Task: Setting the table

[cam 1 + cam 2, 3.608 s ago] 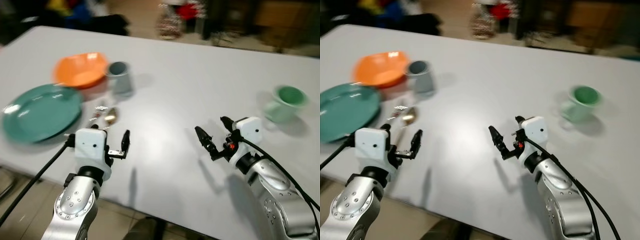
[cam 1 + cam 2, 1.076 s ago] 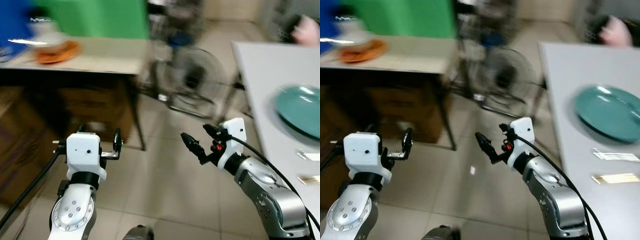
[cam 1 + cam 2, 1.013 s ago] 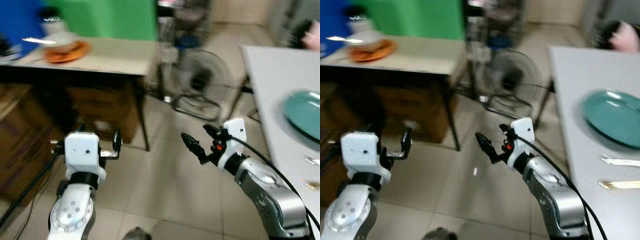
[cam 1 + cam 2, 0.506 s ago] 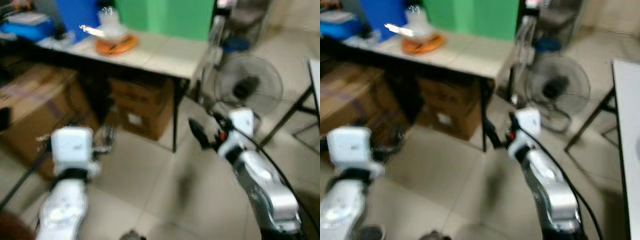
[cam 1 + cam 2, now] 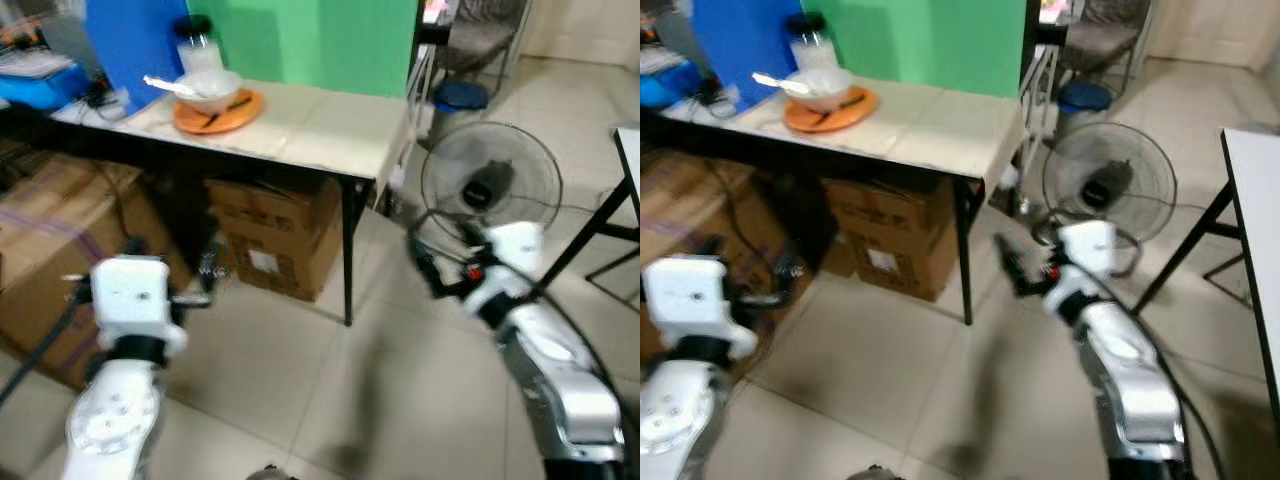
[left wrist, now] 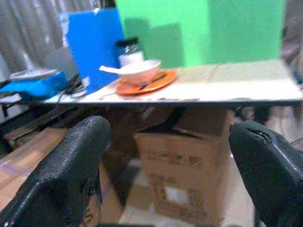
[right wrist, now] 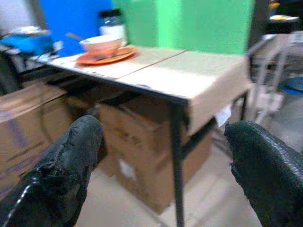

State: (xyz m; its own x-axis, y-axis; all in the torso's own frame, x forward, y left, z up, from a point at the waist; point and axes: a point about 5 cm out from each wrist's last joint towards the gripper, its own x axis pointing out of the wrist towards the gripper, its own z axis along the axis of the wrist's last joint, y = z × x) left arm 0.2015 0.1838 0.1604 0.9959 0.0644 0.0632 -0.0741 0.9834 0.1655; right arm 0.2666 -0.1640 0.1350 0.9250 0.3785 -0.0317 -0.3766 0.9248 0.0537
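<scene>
Both pincers are held spread and empty above the tiled floor, left pincer (image 6: 165, 156) and right pincer (image 7: 161, 156) aimed at a side table (image 5: 330, 125). Near its far left corner an orange plate (image 5: 218, 110) carries a white bowl (image 5: 205, 88). Rigid, breakable crockery is presumed; the plate's rim is best pinched, kept level.

We see even indoor light, soft motion blur throughout; deep shadow beneath the beige-topped side table (image 5: 330, 125).
</scene>
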